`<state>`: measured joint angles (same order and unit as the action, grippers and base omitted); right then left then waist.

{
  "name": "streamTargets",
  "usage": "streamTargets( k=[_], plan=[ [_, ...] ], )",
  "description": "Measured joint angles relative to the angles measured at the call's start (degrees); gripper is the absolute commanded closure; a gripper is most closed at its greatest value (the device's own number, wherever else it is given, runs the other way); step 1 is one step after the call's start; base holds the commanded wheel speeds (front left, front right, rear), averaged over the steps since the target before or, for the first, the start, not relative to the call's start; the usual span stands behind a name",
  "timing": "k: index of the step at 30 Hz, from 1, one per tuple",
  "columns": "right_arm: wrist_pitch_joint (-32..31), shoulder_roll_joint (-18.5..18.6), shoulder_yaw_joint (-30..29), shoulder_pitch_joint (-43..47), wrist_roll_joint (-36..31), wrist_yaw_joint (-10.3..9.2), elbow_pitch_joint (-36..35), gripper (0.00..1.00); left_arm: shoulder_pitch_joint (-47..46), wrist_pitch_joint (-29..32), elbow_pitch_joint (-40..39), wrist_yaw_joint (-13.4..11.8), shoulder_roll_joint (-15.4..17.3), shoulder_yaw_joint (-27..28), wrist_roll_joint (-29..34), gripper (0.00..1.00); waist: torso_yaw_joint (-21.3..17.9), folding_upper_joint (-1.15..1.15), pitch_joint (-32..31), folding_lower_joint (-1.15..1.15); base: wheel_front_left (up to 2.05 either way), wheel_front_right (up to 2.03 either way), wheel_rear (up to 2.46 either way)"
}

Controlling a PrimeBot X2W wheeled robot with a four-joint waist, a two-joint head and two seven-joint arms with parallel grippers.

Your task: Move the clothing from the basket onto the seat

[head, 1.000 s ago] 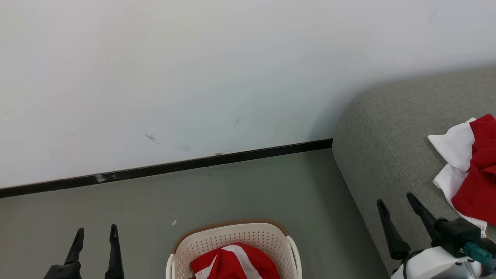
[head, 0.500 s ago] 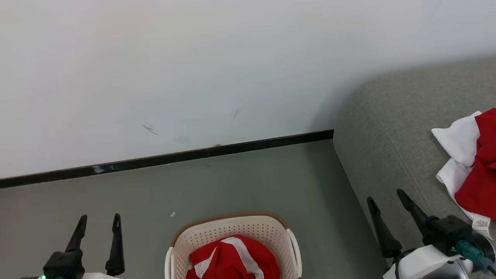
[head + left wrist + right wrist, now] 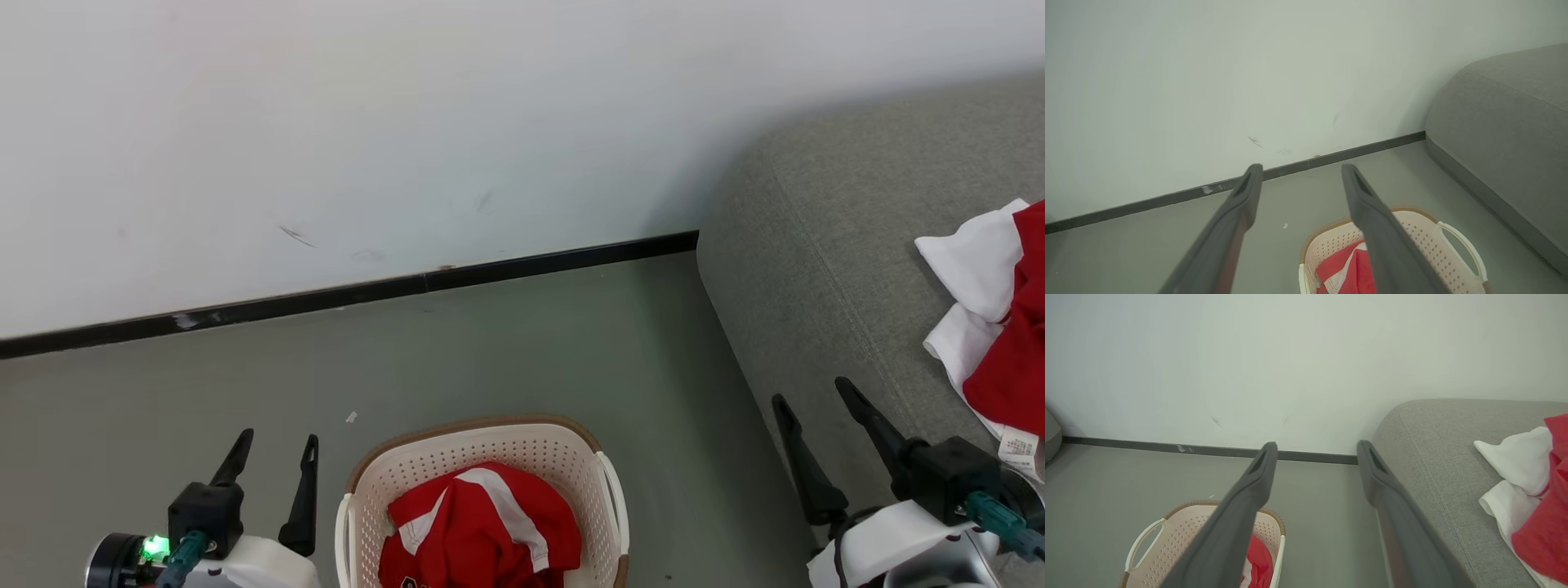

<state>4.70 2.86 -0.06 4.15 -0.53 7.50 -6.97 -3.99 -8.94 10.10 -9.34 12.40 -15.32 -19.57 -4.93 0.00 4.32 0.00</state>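
Our left claw [image 3: 277, 438] hovers empty, fingers spread, just beside the basket [image 3: 473, 425] — placed, we judge, to dip in for the red clothing [image 3: 482, 523] bunched inside; our right claw [image 3: 811, 392], likewise spread and empty, hangs at the seat [image 3: 816, 245] edge, near a red-and-white piece [image 3: 1012, 367] lying on it — the frame cuts that heap off, so it may be several garments.

Bright, even, diffuse light thru-out. Faint soft shadow on wall [image 3: 408, 122] beside seat [image 3: 800, 245]. Head view sharp. Wrist views: wide-angle bend at edges, close-up fingers [image 3: 1237, 216] blurred, bg slightly hazy.
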Motion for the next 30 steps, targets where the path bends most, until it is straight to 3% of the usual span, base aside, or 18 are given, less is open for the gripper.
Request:
streamTargets(
  k=[15, 30],
  plan=[
    [0.0, 0.0, -2.2, -2.2, 0.0, 0.00, -3.3, 0.00, -5.8, 2.9, 7.7, 4.3, -3.0, -7.7, 2.7, 0.00, -2.0, 0.00, 7.1, 0.00, 0.00, 0.00, 0.00],
    [0.8, -0.3, -3.4, -7.1, 0.0, 0.00, -5.5, 0.00, -13.9, 3.4, 15.7, 6.0, -4.9, -11.2, 6.1, 0.00, -5.2, 0.00, 16.6, 0.00, 0.00, 0.00, 0.00]
  ],
)
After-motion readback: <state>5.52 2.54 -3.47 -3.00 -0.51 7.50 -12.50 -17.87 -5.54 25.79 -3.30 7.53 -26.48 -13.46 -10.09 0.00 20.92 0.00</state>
